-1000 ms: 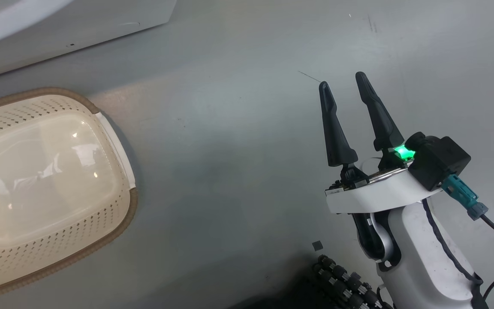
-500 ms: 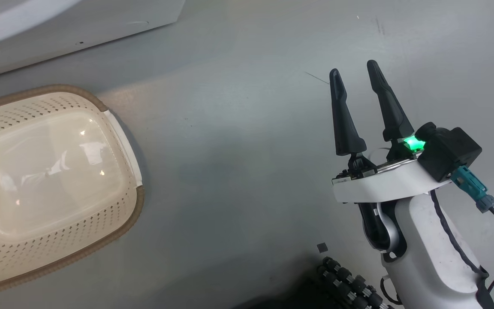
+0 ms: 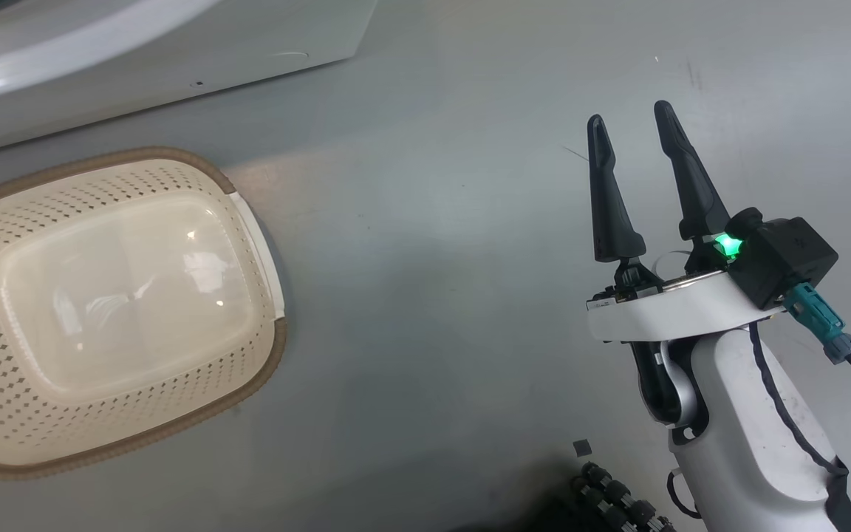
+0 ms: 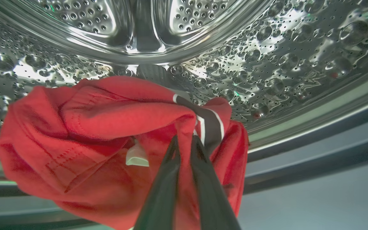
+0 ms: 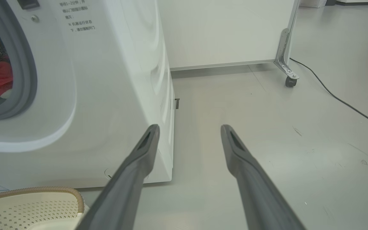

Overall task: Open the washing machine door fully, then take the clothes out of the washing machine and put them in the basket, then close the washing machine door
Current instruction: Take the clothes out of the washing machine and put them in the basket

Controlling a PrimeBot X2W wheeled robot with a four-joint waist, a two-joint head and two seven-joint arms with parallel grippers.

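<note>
Clothes (image 4: pixel 85 127) pinched between the left fingers (image 4: pixel 164 185); bunched inside the washing machine (image 4: pixel 267 48).

**Red clothes lying bunched in the drum, basket standing by**

The clothes (image 4: pixel 85 127), red with a dark white-edged stripe and a small pale tag, are lying bunched against the steel drum of the washing machine (image 5: pixel 113 80). The left gripper (image 4: pixel 185 140) is pinching a fold of them. The basket (image 3: pixel 63 199), cream, perforated and brown-rimmed, is standing upright on the floor just beside the white machine.
</note>
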